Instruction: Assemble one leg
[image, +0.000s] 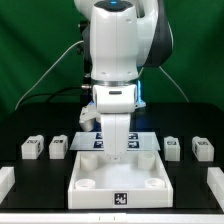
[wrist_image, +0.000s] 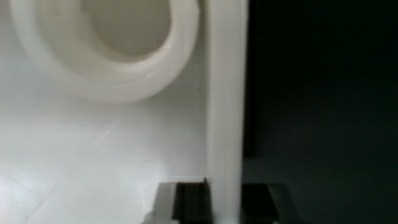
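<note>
The large white tray (image: 100, 172) lies at the front middle, with a tag on its near wall. My gripper (image: 118, 149) reaches down onto its far rim. In the wrist view the gripper (wrist_image: 226, 190) has one dark finger (wrist_image: 189, 205) on each side of the tray's upright wall (wrist_image: 226, 100) and appears closed on it. A round socket ring (wrist_image: 116, 50) of the tray shows beside the wall. Several small white legs lie on the black table: two on the exterior view's left (image: 31, 148) (image: 58, 148) and two on the right (image: 172, 146) (image: 203, 149). None is held.
The marker board (image: 92, 141) lies just behind the tray, under the arm. White parts sit at the front left edge (image: 5, 181) and the front right edge (image: 215, 186). A green curtain hangs behind.
</note>
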